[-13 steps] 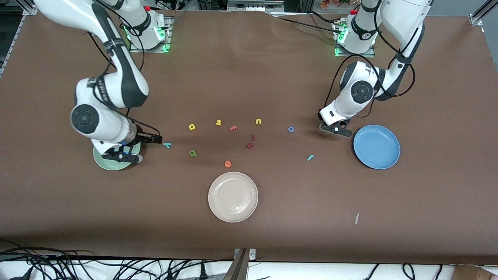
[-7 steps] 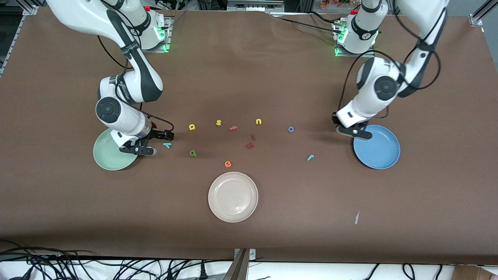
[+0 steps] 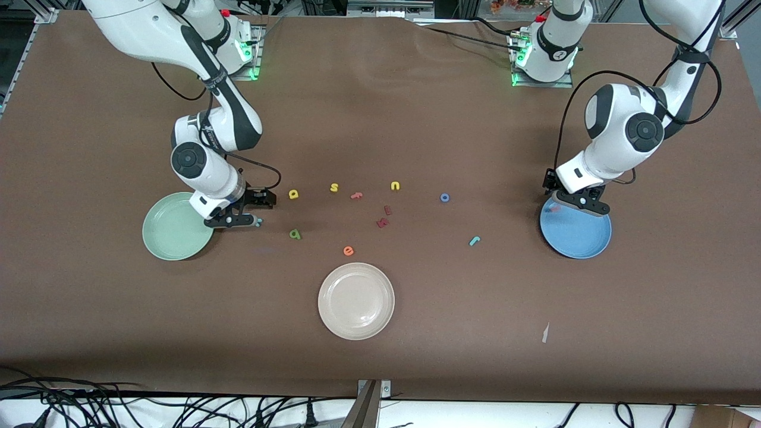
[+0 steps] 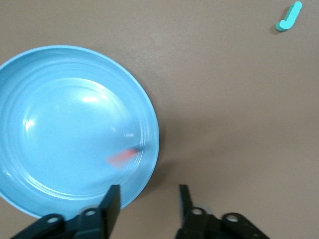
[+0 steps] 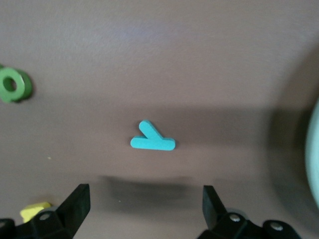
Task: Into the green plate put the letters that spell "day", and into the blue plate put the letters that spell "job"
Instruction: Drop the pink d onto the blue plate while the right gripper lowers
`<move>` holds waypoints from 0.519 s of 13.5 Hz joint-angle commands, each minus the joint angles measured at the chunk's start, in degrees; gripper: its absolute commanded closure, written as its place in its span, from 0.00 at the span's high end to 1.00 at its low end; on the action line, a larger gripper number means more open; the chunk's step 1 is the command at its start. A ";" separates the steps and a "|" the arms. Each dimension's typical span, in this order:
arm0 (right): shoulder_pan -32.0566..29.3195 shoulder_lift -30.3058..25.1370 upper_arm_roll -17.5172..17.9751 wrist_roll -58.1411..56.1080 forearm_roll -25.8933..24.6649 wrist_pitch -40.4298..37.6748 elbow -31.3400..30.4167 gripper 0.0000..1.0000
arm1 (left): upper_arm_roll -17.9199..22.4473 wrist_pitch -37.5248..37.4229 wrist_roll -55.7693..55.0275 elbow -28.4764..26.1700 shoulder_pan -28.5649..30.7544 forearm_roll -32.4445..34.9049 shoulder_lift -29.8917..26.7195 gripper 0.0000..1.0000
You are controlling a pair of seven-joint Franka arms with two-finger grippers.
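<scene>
Broadly, from biggest to smallest:

- Brown counter [image 3: 416, 119], with three plates and scattered foam letters on it.
- Blue plate [image 3: 579, 241] toward the left arm's end of the counter. Green plate [image 3: 169, 232] toward the right arm's end, with no letters in it. Cream plate [image 3: 356, 301] between them and nearest the front camera.
- Left tool [image 3: 579, 202] up over the blue plate's rim. Fingers [image 4: 112, 204] parted to a moderate gap, with nothing between them.
- Right tool [image 3: 250, 217] low over the counter just beside the green plate. Fingers [image 5: 79, 199] spread wide and gripping nothing.
- Salmon-red letter [image 4: 122, 158] inside the blue plate near its wall; blurred, so its shape cannot be told.
- Teal y [image 5: 152, 139] flat on the counter under the right tool, in line with the gap between the fingers and touching neither.
- Yellow letter with a round bowl [image 3: 293, 194] and dark green letter [image 3: 295, 234] on the counter near the right tool, the green one nearer the camera.
- Blue o [image 3: 445, 197] and teal j [image 3: 474, 241] on the counter between the middle cluster and the blue plate, the j nearer the camera.
- Yellow s [image 3: 335, 188], pinkish letter [image 3: 357, 195], yellow u [image 3: 395, 186], two dark red letters [image 3: 382, 223] and orange e [image 3: 348, 251] in the middle, all apart from the plates.
</scene>
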 commanded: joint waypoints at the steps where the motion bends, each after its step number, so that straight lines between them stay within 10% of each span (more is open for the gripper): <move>1: -0.29 0.93 -0.08 -7.61 -1.20 0.89 0.55 1.00 | -0.20 0.41 0.65 -0.03 0.01 1.66 -0.23 0.63; 7: -0.73 1.29 -0.08 -14.13 -6.47 0.89 1.78 0.95 | -1.43 0.85 -3.21 8.48 -5.87 -3.59 5.91 0.63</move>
